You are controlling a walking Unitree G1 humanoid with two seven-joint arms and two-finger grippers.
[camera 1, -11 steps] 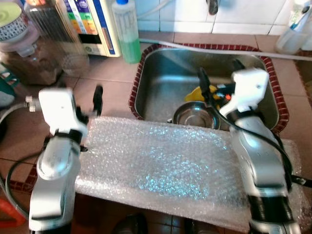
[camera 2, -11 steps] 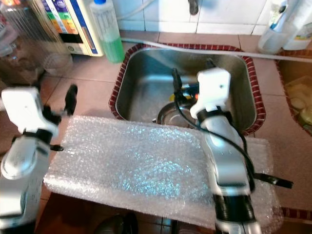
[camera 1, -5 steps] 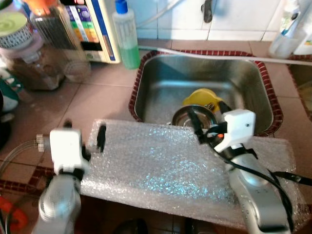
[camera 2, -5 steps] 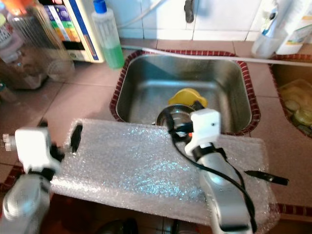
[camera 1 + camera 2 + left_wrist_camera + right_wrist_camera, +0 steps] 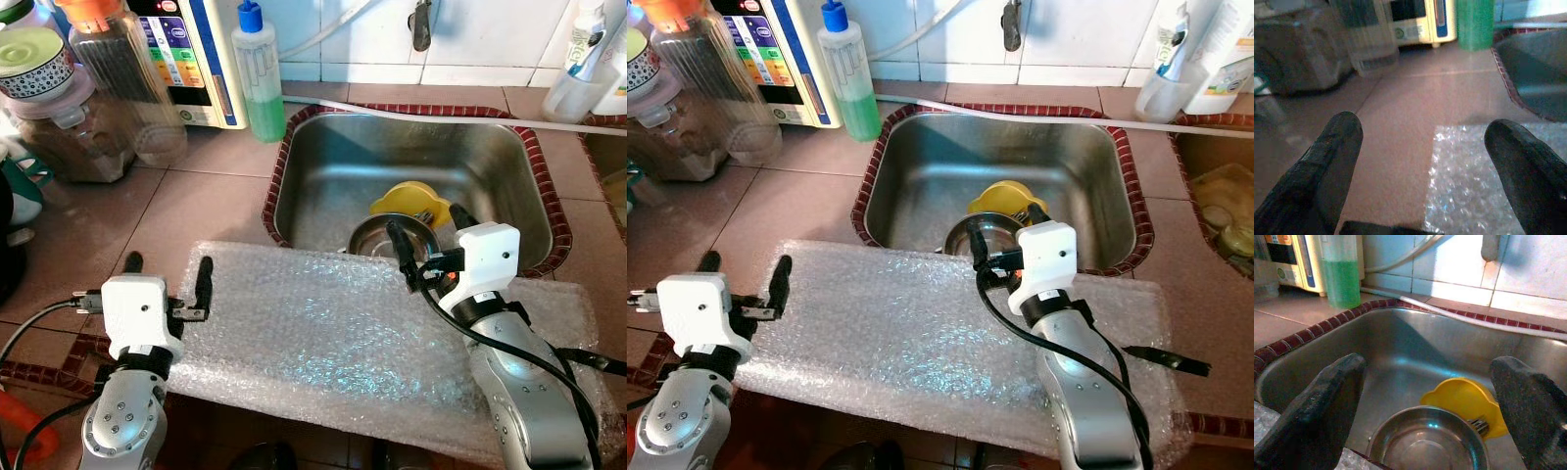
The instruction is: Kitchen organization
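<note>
Here, label by label:
Counter: a tiled counter [image 5: 211, 196] with a steel sink [image 5: 343, 162] sunk into it near the back edge.
Bubble wrap: a sheet of bubble wrap [image 5: 333, 343] lies flat along the counter's front edge, its far side reaching the sink's near rim.
Sink contents: a steel bowl [image 5: 1425, 443] sits at the sink's near side, with a yellow plastic piece [image 5: 1462, 399] just behind it and touching it; fork tines [image 5: 1478, 423] show between the two.
Left gripper: the left gripper [image 5: 167, 279] hovers over the sheet's left end, fingers spread wide, one fingertip above bare tile and the other above the wrap; it holds nothing.
Right gripper: the right gripper [image 5: 1004, 243] is at the sink's near rim above the bowl, fingers spread apart and empty.
Back edge: a green soap bottle [image 5: 257, 69] stands at the sink's back left corner, beside a white appliance [image 5: 191, 54] and clear jars [image 5: 118, 73].
Back right corner: white bottles [image 5: 1200, 59].
</note>
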